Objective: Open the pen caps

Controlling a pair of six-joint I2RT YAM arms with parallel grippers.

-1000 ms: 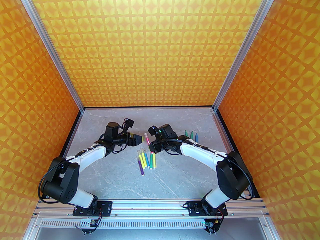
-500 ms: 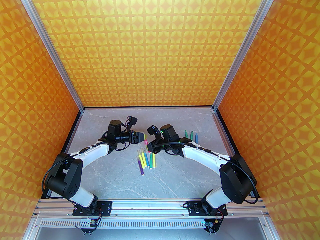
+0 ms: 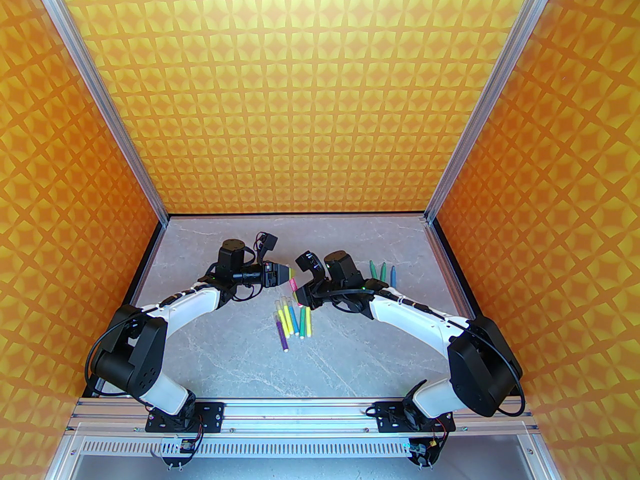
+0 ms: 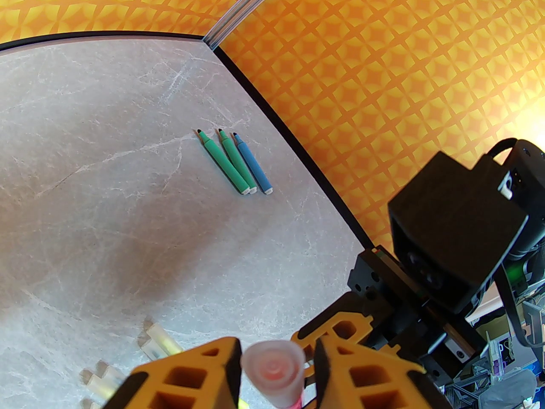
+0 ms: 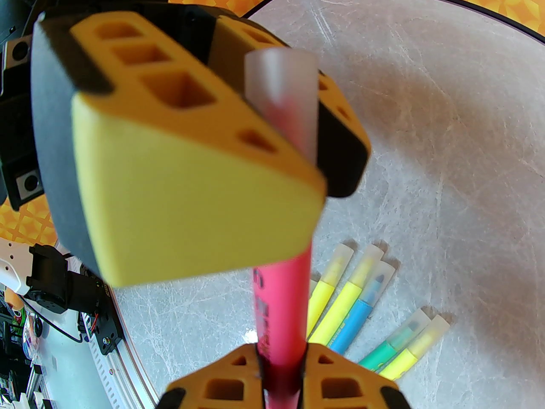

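Looking first at the pen cap (image 4: pixel 274 371), we find it at the bottom centre of the left wrist view. It is a pale translucent tube seen end-on, with pink showing inside. It sits on the end of the pink pen (image 5: pixel 283 296), which runs up the middle of the right wrist view.

The left claw (image 4: pixel 277 352) has its two yellow fingers on either side of this cap and stands narrow. One pad looks to touch the cap, and on the other side a thin dark gap shows, so we cannot tell if it already presses the cap. The right claw (image 5: pixel 281 367) is closed on the pink barrel at the bottom centre of its own view, with the barrel clamped between both fingers. In the top view the two claws meet a little left of the frame's middle, and the pen is held in the air between them, above the grey marbled worktop (image 3: pixel 350 358).

Just below the claws in the top view lie the capped pens (image 3: pixel 294 320), fanned close together. Their barrels are purple, yellow, blue and green, and their clear caps are on. To the right of the claws lie the uncapped pens (image 4: pixel 236 160), two green and one blue. They rest side by side with dark bare tips, near the worktop's right edge. Orange patterned walls (image 3: pixel 320 118) enclose the worktop on three sides.
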